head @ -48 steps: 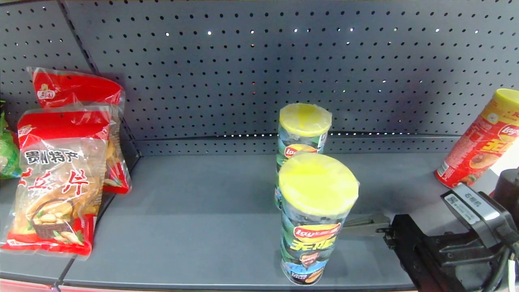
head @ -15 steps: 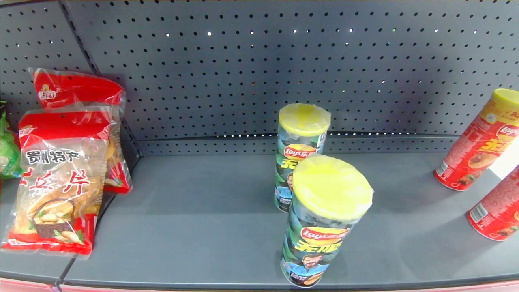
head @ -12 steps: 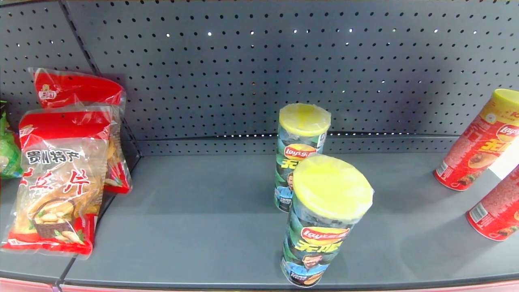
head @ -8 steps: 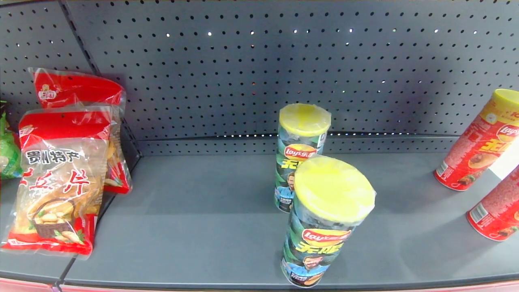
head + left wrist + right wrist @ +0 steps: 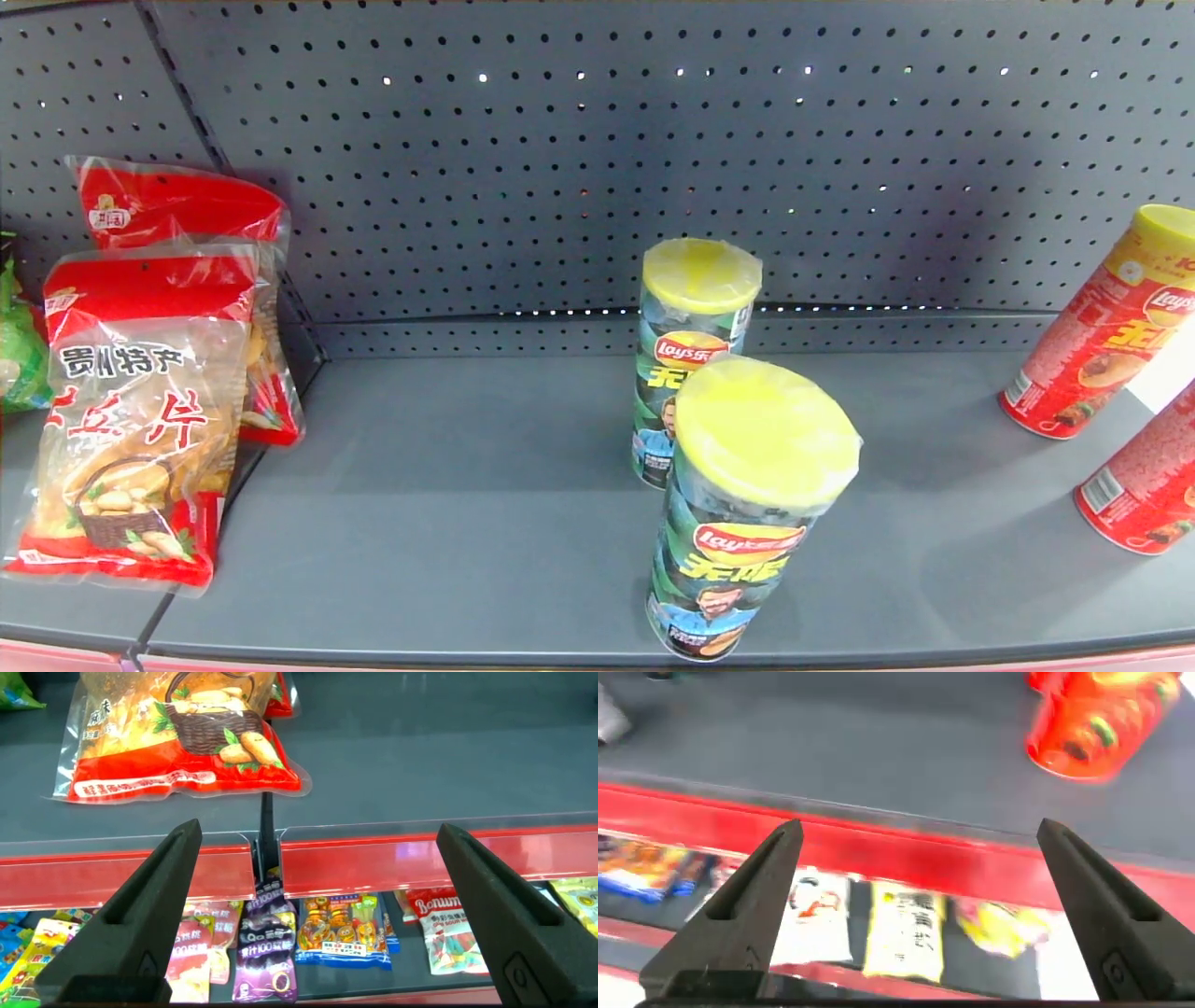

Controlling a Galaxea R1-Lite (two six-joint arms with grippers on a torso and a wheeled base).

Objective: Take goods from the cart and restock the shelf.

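Two green chip cans with yellow lids stand upright on the grey shelf (image 5: 448,523): a front can (image 5: 742,509) near the shelf's front edge and a rear can (image 5: 691,350) just behind it. My left gripper (image 5: 318,905) is open and empty, in front of the shelf's red front rail (image 5: 374,863), below a red snack bag (image 5: 177,728). My right gripper (image 5: 920,905) is also open and empty, facing the red rail (image 5: 906,849), with a red chip can (image 5: 1092,719) standing on the shelf beyond it.
Two red snack bags (image 5: 140,401) lean at the shelf's left beside a divider. Two red chip cans (image 5: 1106,327) stand at the right end. A perforated back panel (image 5: 597,159) closes the rear. Packaged goods (image 5: 346,933) hang on the lower level beneath the rail.
The right arm, beside the front green can 3.2 s ago, has withdrawn from the head view, uncovering a second red can at right. The front can's top now sits slightly further right.
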